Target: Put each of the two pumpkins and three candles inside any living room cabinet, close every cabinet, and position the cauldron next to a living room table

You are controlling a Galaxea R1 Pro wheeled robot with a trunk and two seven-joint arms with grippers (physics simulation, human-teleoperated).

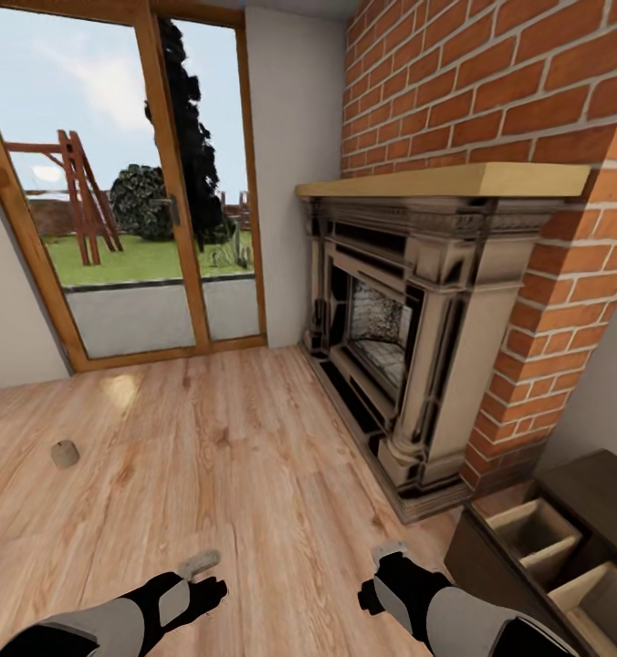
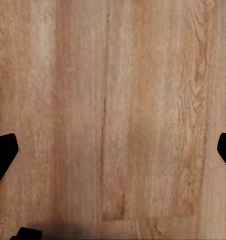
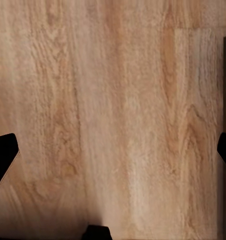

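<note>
Jaws spread, both empty.
One candle [image 1: 64, 453] on the floor [image 1: 217, 456]; your cabinet [image 1: 564, 538] drawers stand open, unfilled.

We see two arms at the near edge of the head view. Each has a light grey, smooth forearm shell ending in a black, rounded wrist section. The left gripper [image 1: 199, 564] and the right gripper [image 1: 388, 551] each show a small pale grey block at the tip. In both wrist views our black fingertips [image 2: 3, 155] [image 3: 3, 156] appear as dark angular wedges with thin pale edges.
</note>
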